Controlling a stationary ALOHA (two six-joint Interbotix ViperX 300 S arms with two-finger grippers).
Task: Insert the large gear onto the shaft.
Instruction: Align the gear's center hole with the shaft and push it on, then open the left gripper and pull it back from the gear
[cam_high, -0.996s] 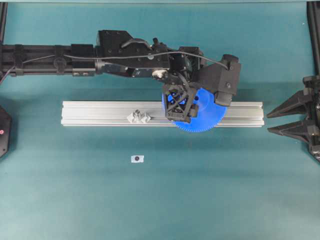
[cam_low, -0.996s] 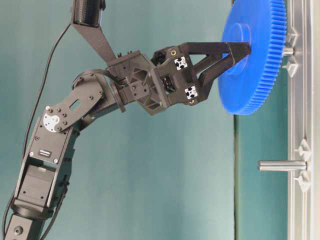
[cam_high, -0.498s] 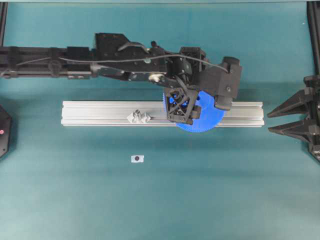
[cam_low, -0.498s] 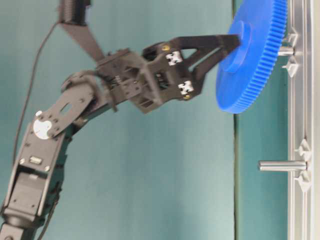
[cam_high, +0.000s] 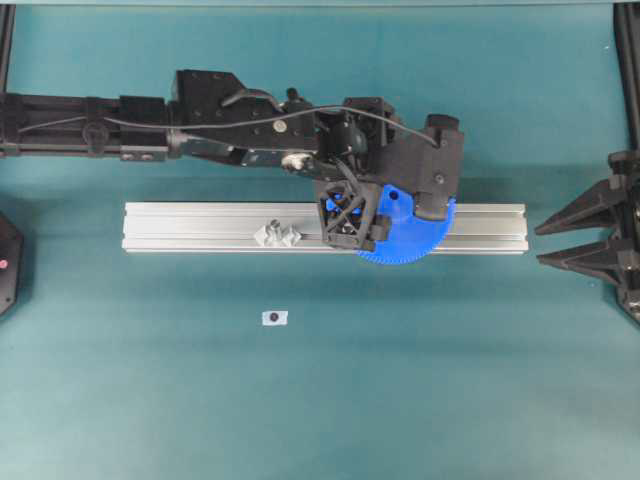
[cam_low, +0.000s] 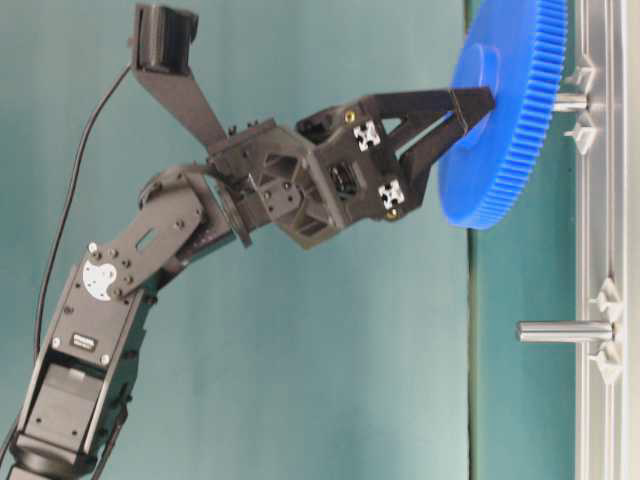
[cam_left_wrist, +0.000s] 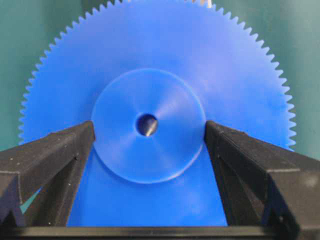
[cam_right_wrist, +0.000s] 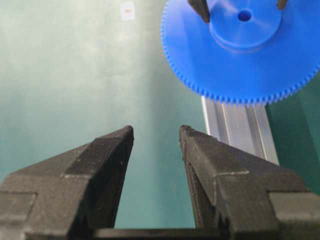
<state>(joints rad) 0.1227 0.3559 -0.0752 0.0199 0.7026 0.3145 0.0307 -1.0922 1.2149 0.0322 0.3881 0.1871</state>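
Observation:
The large gear (cam_left_wrist: 150, 50), a bright-blue toothed disc, hangs tilted above the aluminium rail (cam_high: 200, 225). My left gripper (cam_left_wrist: 148, 131) is shut on its raised hub, one fingertip (cam_left_wrist: 82, 137) against each side. A grey glint shows inside the hub hole (cam_left_wrist: 146, 124). From table level the shaft (cam_low: 570, 101) runs from the rail up to the underside of the gear (cam_low: 510, 110), with the left gripper (cam_low: 468, 112) on the gear's other face. My right gripper (cam_right_wrist: 156, 132) stands open and empty at the right edge (cam_high: 537, 245), well away from the gear (cam_right_wrist: 240, 55).
A second look-alike pin (cam_low: 565, 331) stands bare on the rail, left of the gear seen from above (cam_high: 275, 232). A small white sticker (cam_high: 274, 317) lies on the teal mat in front of the rail. The left arm (cam_high: 250, 130) stretches across behind the rail.
The left arm drew back slightly to the left and its wrist rocked; the gear tipped more steeply, then eased back, staying over the same pin. The right gripper has not moved.

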